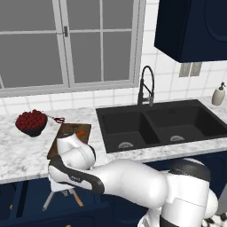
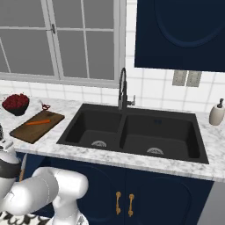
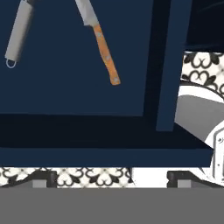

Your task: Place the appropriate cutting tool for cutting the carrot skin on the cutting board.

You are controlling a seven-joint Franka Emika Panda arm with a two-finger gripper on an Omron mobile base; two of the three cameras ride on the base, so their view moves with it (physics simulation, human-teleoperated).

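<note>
The slim silver-grey peeler (image 3: 19, 31) lies in an open dark blue drawer (image 3: 57, 92), loop end nearest me, at the upper left of the hand view. It shows in the left base view as a grey stick (image 1: 48, 203) below the counter. My gripper (image 3: 111, 180) hangs above the drawer, open and holding nothing, well short of the peeler. From the left base the gripper (image 1: 62, 193) sits just under the counter's front edge. The dark brown cutting board (image 2: 30, 131) lies on the counter with the small orange carrot (image 2: 37, 122) on it; my arm hides part of the board (image 1: 66, 131).
A knife with an orange-brown handle (image 3: 106, 53) lies in the drawer right of the peeler. A small red-handled tool (image 2: 44, 106) and a bowl of red fruit (image 2: 16, 103) sit behind the board. The black double sink (image 2: 132, 132) is to the right.
</note>
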